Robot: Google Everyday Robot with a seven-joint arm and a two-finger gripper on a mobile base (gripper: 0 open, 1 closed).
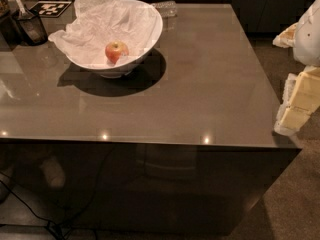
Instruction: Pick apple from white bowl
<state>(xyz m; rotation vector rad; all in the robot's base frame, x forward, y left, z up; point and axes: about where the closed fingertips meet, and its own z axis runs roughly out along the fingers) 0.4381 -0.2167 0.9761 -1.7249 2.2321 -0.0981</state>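
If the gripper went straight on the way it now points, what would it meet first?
Probably the table near its right edge: the gripper hangs just off that edge, tilted down and leftward. Depth is unclear. The apple in the white bowl lies far off across the table.

Dim and warm-toned, lit from above, with a dark round shadow pooled under the white bowl (pixel 148 33) and spilling right across the glossy table (pixel 215 84). Three small glare spots along the table's near edge, faint reflections below. Pale and brightly lit at the right border, just off the table's side, the pincer (pixel 295 101).
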